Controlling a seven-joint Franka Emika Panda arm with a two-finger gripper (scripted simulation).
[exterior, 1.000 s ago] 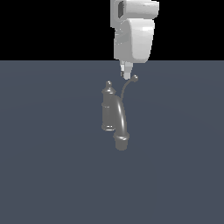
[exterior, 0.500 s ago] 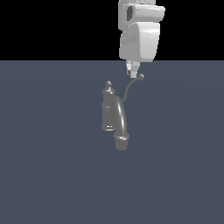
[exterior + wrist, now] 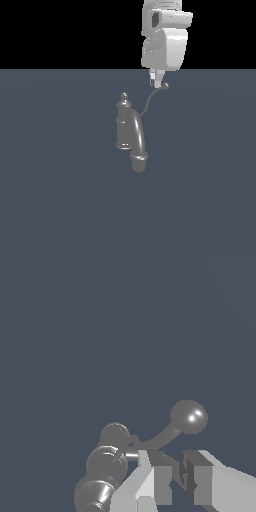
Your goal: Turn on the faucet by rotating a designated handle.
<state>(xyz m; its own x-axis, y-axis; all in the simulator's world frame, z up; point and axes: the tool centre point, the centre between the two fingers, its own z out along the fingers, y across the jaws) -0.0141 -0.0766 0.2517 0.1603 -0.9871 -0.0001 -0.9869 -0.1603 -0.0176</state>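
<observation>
The faucet (image 3: pixel 124 126) is small and grey, with an upright body, a pointed cap and a thick arched spout (image 3: pixel 138 145) that ends in a collar. The thin curved handle (image 3: pixel 149 102) rises from the body to a small ball tip (image 3: pixel 165 86). My gripper (image 3: pixel 155 80) hangs from above, its fingertips right beside the ball tip on the exterior view's left, touching or nearly so. In the wrist view the fingers (image 3: pixel 151 476) stand close together with nothing between them. There the ball tip (image 3: pixel 189 416) lies just beyond them and the faucet body (image 3: pixel 106 468) is off to one side.
The faucet stands on a flat dark blue-grey floor (image 3: pixel 60 200) that runs to the side and bottom edges of the exterior view. Nothing else stands on it.
My gripper has moved toward the exterior view's right, and the handle's ball tip has swung slightly the same way with it. The faucet body and spout have not moved.
</observation>
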